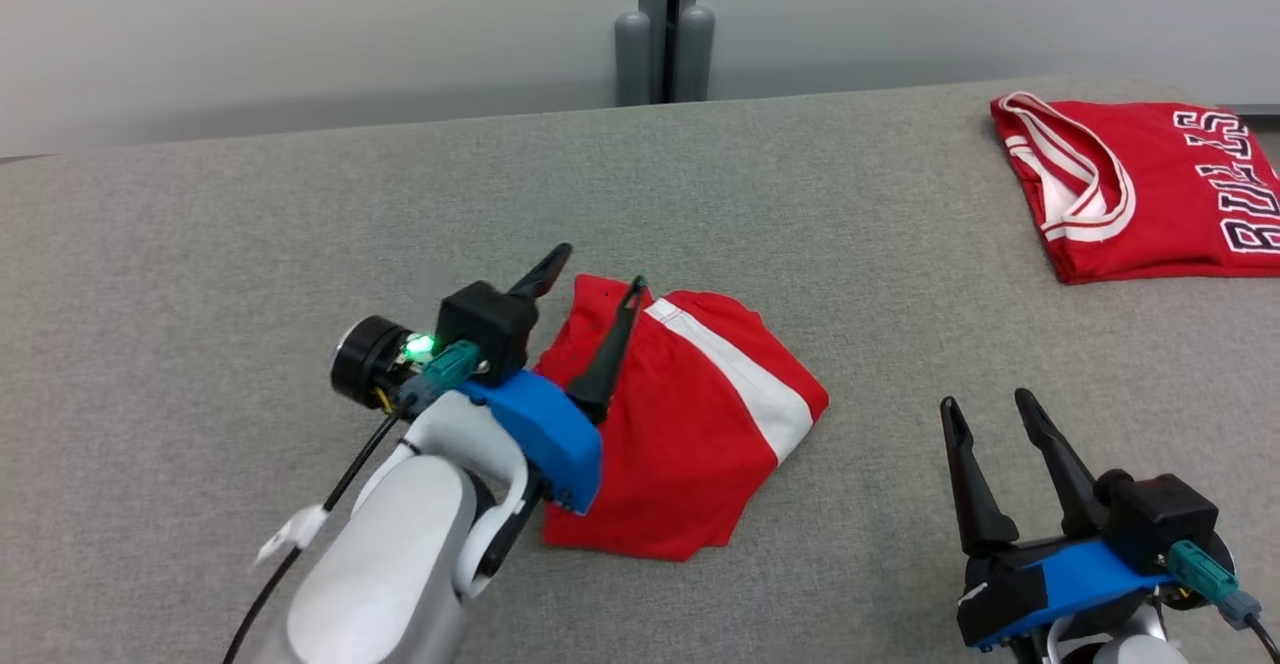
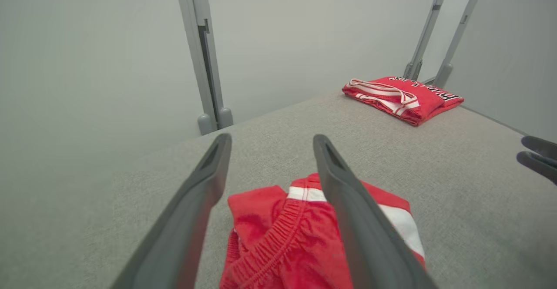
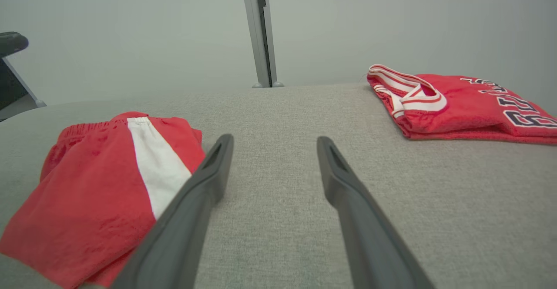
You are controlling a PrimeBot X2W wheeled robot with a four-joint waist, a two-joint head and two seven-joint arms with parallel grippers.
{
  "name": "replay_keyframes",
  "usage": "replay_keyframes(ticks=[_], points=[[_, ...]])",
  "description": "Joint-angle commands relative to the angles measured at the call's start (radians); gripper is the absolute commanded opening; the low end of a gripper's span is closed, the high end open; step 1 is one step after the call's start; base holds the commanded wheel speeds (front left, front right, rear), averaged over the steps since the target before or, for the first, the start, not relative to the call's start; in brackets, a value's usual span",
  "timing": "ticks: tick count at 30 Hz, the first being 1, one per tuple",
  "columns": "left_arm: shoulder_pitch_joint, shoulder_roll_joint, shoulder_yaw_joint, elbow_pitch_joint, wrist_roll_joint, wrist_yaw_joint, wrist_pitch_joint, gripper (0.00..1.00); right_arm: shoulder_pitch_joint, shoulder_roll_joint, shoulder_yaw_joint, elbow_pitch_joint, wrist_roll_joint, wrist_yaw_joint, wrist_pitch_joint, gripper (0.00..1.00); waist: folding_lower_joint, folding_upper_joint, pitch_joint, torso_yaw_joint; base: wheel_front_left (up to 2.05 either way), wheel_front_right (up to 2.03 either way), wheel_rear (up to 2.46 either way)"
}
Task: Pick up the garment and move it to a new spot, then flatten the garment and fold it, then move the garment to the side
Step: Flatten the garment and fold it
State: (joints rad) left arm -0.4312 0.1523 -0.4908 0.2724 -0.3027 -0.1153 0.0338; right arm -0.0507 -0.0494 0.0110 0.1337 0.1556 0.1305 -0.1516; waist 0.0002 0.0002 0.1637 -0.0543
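- The right gripper [image 1: 988,402] is nearest, low over the grey table [image 1: 300,244], with its jaws spread wide and nothing between them. It is well apart from the cloth, probably so that it does not disturb the other arm.
- The left gripper [image 1: 598,271] is over the left edge of the red shorts [image 1: 700,424], also spread wide and holding nothing. In the left wrist view the elastic waistband [image 2: 270,241] lies between its fingers, so I judge it is lined up to take that edge. It does not touch the cloth.
- The shorts, the garment of the task as I judge, lie in a rough bundle near the middle of the table, with a white stripe [image 1: 735,369] on top. I see no writing on them.
- A red jersey [image 1: 1140,189] lies neatly folded at the far right, probably put aside on purpose. Its letters seem to read "BULLS", partly cut by the picture edge.
- A grey post [image 1: 665,24] stands behind the table.
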Motion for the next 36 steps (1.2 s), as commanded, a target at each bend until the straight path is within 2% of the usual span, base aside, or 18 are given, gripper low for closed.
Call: replay_keyframes(ticks=[1,5,9,10,13,16,21,25,33,36], points=[[-0.053,-0.009,-0.031,0.032,-0.024,-0.009,0.056,1.00,-0.019,-0.002,0.008,0.005,0.006,0.001,-0.006,1.00,-0.0002,-0.0002,0.010,-0.016,0.00,0.00,0.00],[-0.151,-0.017,-0.086,0.090,-0.152,-0.016,0.238,1.00,-0.036,-0.002,0.022,0.010,0.012,0.001,-0.006,1.00,-0.0002,-0.0002,0.027,-0.053,0.00,0.00,0.00],[-0.250,0.045,-0.109,0.106,-0.371,-0.014,0.478,1.00,-0.056,-0.002,0.046,0.020,0.020,0.001,-0.012,1.00,-0.0002,-0.0002,0.035,-0.100,0.00,0.00,0.00],[-0.250,0.045,-0.109,0.106,-0.371,-0.014,0.478,1.00,-0.056,-0.002,0.046,0.020,0.020,0.001,-0.012,1.00,-0.0002,-0.0002,0.035,-0.100,0.00,0.00,0.00],[-0.310,0.105,-0.092,0.119,-0.495,-0.014,0.633,1.00,-0.067,-0.002,0.068,0.036,0.035,0.001,-0.021,1.00,-0.0002,-0.0002,0.032,-0.138,0.00,0.00,0.00],[-0.348,0.154,-0.063,0.144,-0.557,-0.014,0.732,1.00,-0.074,-0.002,0.091,0.056,0.056,0.001,-0.034,1.00,-0.0002,-0.0002,0.033,-0.179,0.00,0.00,0.00],[-0.342,0.205,-0.024,0.156,-0.637,-0.010,0.833,1.00,-0.096,-0.002,0.115,0.085,0.086,0.001,-0.058,1.00,-0.0002,-0.0002,0.053,-0.244,0.00,0.00,0.00],[-0.322,0.257,-0.028,0.139,-0.650,-0.004,0.896,1.00,-0.108,-0.002,0.121,0.103,0.104,0.001,-0.076,1.00,-0.0002,-0.0002,0.083,-0.283,0.00,0.00,0.00],[-0.285,0.338,-0.027,0.061,-0.668,0.043,1.002,1.00,-0.126,-0.002,0.126,0.135,0.134,0.001,-0.101,1.00,-0.0002,-0.0002,0.126,-0.328,0.00,0.00,0.00],[-0.273,0.343,-0.023,0.030,-0.690,0.059,1.033,1.00,-0.137,-0.002,0.130,0.142,0.142,0.001,-0.106,1.00,-0.0002,-0.0002,0.135,-0.335,0.00,0.00,0.00]])
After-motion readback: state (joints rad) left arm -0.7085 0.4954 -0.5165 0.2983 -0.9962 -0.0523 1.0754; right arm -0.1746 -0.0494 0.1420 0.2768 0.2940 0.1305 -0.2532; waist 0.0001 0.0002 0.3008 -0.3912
